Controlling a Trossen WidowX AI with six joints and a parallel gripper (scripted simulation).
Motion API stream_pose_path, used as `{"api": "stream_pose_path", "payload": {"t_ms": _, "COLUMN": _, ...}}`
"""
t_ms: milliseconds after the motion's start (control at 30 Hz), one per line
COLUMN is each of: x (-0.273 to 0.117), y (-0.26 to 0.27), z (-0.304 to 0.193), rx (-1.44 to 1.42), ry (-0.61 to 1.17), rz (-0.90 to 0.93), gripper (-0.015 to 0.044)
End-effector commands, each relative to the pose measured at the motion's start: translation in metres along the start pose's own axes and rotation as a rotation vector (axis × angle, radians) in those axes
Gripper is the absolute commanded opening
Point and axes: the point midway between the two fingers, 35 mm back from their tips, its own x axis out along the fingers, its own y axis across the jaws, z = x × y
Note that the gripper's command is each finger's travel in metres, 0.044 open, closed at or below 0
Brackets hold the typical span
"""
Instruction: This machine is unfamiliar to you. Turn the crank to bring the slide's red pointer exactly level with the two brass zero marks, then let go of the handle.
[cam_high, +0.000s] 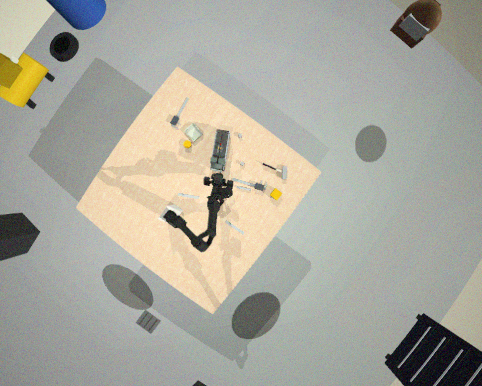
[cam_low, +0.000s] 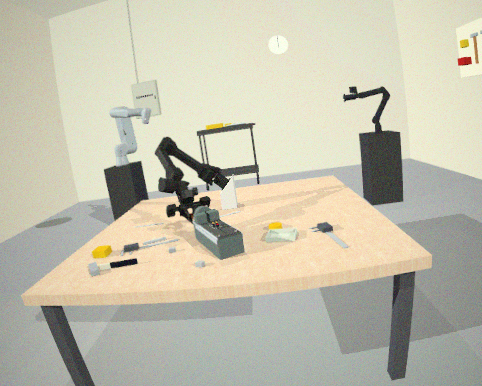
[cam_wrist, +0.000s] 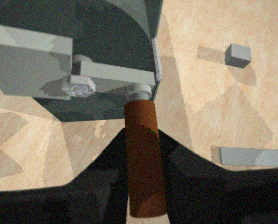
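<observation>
The dark grey-green machine (cam_high: 223, 141) (cam_low: 220, 245) (cam_wrist: 107, 111) stands on the table. Its crank arm (cam_wrist: 117, 73) runs sideways in the wrist view, from a hub with a bright hex nut on the left to the brown handle (cam_wrist: 144, 172) on the right. My gripper (cam_wrist: 138, 133) is shut on the handle, with a black finger on each side of it. The red pointer shows only as a tiny red spot on the machine's top in the top and exterior views. The brass marks are too small there to compare with it, and neither shows in the wrist view.
A hammer (cam_high: 284, 172) (cam_low: 123, 263), a yellow block (cam_high: 276, 194) (cam_low: 102, 251) and a pale green tray (cam_high: 193, 133) (cam_low: 281, 235) lie around the machine. A small grey block (cam_wrist: 238, 55) and a flat grey strip (cam_wrist: 250, 156) lie right of the handle in the wrist view.
</observation>
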Motion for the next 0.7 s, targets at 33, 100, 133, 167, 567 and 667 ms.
{"api": "stream_pose_path", "payload": {"t_ms": 33, "x": 0.007, "y": 0.004, "z": -0.007, "rx": 0.0, "ry": 0.009, "rz": 0.003, "gripper": 0.0}}
{"api": "stream_pose_path", "payload": {"t_ms": 100, "x": 0.008, "y": 0.005, "z": -0.008, "rx": 0.0, "ry": 0.01, "rz": 0.003, "gripper": 0.0}}
{"api": "stream_pose_path", "payload": {"t_ms": 133, "x": 0.009, "y": 0.005, "z": -0.009, "rx": 0.0, "ry": 0.01, "rz": 0.003, "gripper": 0.0}}
{"api": "stream_pose_path", "payload": {"t_ms": 167, "x": 0.009, "y": 0.006, "z": -0.009, "rx": 0.0, "ry": 0.01, "rz": 0.003, "gripper": 0.0}}
{"api": "stream_pose_path", "payload": {"t_ms": 567, "x": 0.013, "y": 0.013, "z": -0.013, "rx": 0.0, "ry": 0.01, "rz": 0.004, "gripper": 0.0}}
{"api": "stream_pose_path", "payload": {"t_ms": 667, "x": 0.013, "y": 0.014, "z": -0.013, "rx": 0.0, "ry": 0.01, "rz": 0.004, "gripper": 0.0}}
